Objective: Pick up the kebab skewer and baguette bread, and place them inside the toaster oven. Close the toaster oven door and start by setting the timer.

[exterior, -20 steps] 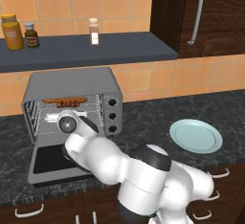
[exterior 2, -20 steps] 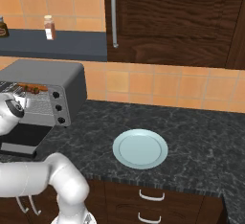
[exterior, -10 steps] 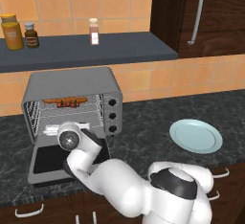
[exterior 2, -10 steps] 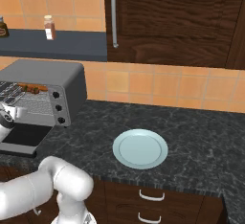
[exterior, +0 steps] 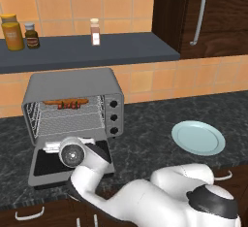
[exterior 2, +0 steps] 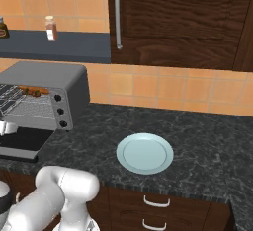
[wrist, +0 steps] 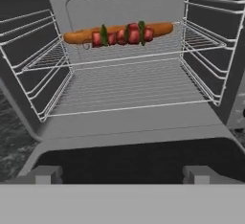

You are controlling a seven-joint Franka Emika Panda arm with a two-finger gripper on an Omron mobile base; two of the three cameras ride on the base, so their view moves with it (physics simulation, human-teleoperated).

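a simulated kitchen with orange tile and dark wood cabinets, a dark speckled table (exterior: 145,138) running under a blue-grey shelf (exterior: 87,51) that carries jars and a spice bottle. in the left base view the toaster oven (exterior: 72,105) sits on the table with its toaster oven door (exterior: 48,165) dropped flat toward the robot, the baguette bread (exterior: 53,102) and kebab skewer (exterior: 70,105) lying together at the back of the upper rack, and the arm reaching in low over the door; a pale plate (exterior: 198,137) lies well apart to the right. in the right base view the oven stands at the left edge, door down, the plate bare. in the hand view the hand (wrist: 122,174) hangs released, fingers spread wide and grasping nothing, just above the door's dark glass, looking straight into the cavity. the risk from here, as i judge it: lifting the door with splayed fingers could let the handle slip, or a push too far in could snag the rack wires; a door left ajar would spoil the timer step.
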